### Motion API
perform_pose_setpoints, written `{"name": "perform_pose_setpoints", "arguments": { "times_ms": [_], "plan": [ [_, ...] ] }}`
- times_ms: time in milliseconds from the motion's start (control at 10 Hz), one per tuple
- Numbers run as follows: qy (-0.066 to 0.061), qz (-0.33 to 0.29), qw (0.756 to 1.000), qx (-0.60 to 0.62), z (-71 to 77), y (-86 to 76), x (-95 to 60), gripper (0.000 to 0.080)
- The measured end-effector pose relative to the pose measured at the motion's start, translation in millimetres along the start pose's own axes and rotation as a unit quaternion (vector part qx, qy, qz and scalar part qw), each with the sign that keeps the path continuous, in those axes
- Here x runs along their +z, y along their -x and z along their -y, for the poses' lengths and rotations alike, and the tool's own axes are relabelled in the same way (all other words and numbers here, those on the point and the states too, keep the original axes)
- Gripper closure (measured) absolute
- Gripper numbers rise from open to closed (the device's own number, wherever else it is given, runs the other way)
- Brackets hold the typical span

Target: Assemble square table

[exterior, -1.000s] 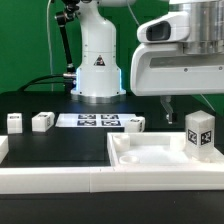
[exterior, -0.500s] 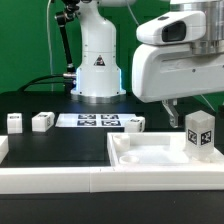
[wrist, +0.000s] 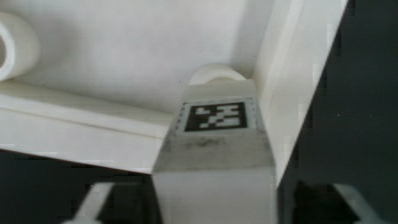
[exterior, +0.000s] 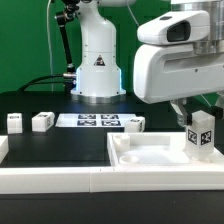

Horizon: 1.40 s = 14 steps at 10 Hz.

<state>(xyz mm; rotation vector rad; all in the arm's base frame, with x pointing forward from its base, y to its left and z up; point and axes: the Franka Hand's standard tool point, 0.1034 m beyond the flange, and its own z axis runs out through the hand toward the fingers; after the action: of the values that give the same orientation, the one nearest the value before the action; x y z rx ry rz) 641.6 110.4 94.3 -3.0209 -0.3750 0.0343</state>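
Has the gripper (exterior: 201, 114) part-open astride the upright leg (exterior: 201, 136), touching neither face, on the white slab (exterior: 150, 156) at the exterior view's right. Looks light, stiff, slick plastic: best pinched squarely across two flat opposite faces.

A tagged white leg (wrist: 217, 150) stands between the blurred fingers (wrist: 93, 207) — rimmed white slab (wrist: 107, 110) beneath.

triangle sign (exterior: 100, 62) on robot base (exterior: 97, 88), marker tag (exterior: 194, 139) on leg (exterior: 202, 126)
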Motion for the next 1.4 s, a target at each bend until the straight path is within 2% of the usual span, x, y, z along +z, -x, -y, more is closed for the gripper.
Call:
{"name": "perform_pose_setpoints", "arguments": {
  "times_ms": [100, 300, 600, 1000, 1200, 1400],
  "plan": [
    [0.0, 0.0, 1.0, 0.007, 0.0, -0.2, -0.1, 0.0511],
    [-0.001, -0.001, 1.0, 0.029, 0.5, -0.2, 0.0, 0.051],
    [0.0, -0.003, 0.987, 0.158, -0.8, 0.3, -0.4, 0.051],
    [-0.005, -0.013, 0.927, 0.374, 1.5, 5.3, 0.9, 0.0509],
    [-0.006, -0.012, 0.879, 0.476, 1.2, 5.7, 1.2, 0.0509],
    [-0.007, -0.011, 0.842, 0.539, 2.7, 5.9, 1.6, 0.0509]
  ]
}}
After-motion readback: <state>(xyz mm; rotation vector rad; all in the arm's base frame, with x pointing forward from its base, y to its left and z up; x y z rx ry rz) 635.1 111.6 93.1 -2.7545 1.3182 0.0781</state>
